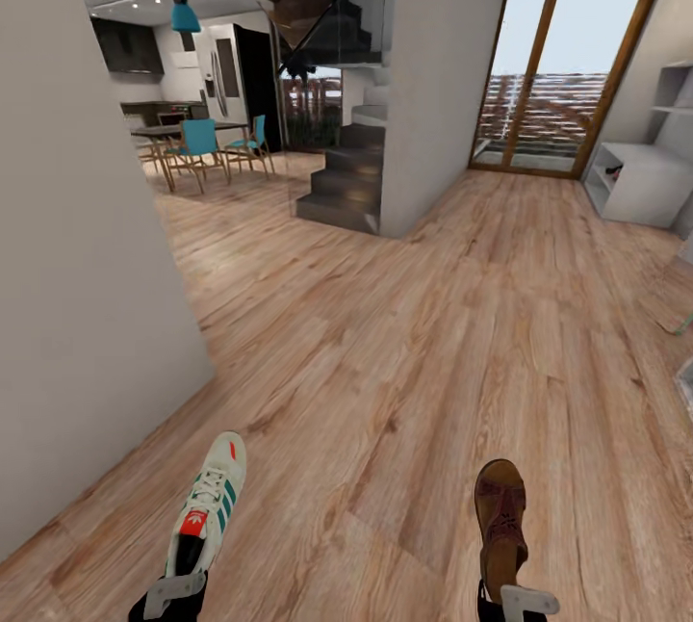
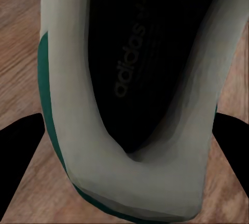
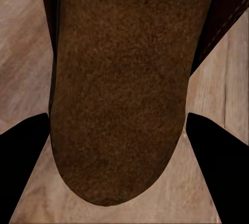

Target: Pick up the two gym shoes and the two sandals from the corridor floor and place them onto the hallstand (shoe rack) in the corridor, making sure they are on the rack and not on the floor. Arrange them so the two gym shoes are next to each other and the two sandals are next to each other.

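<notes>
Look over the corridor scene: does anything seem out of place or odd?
Yes: a white gym shoe with green stripes and a brown leather sandal are each carried by a gripper, apart, far from the grey shoe rack.

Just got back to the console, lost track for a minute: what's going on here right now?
The robot stands in the corridor with a shoe in each hand. The left hand grips a gym shoe at the heel, and the right hand grips a sandal at the heel. Both are carried low over the corridor floor. A light grey shelf unit stands far ahead on the right by the glass door; a small dark and red item is in it.
</notes>
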Available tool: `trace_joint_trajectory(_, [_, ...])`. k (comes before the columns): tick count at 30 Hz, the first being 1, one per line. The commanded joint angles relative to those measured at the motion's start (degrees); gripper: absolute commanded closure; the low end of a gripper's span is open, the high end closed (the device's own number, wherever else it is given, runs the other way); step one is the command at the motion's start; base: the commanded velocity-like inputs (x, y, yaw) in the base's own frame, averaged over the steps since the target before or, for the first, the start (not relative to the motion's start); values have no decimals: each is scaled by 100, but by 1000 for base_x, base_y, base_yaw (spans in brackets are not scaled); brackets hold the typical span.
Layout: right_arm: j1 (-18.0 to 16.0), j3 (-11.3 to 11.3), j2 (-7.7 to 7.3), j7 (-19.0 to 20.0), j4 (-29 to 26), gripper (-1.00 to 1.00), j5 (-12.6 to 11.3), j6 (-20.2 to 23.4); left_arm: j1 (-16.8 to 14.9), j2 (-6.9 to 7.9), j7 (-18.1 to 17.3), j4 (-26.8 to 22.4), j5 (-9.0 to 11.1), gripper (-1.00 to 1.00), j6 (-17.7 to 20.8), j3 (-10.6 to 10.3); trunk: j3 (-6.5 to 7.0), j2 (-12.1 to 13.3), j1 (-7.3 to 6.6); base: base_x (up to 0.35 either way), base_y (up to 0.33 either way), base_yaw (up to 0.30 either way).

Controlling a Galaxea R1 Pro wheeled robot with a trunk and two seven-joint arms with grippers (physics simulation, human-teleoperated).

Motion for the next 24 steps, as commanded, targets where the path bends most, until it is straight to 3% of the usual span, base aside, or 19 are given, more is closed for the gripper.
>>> trace_joint_trajectory(1, [-5,9,1,-46,6,100,47,-1,-3,-3,-25,0,-54,100,-20,51,-5,-2,2,286,-140,-267])
trace_joint_trajectory(11, [-5,9,8,-46,6,100,49,-1,-3,-3,-25,0,-54,100,-21,55,-5,-2,2,303,-107,-267])
trace_joint_trajectory(24, [-5,9,8,-46,6,100,49,-1,-3,3,-22,0,-52,100,-21,56,-5,-2,2,320,-8,-267])
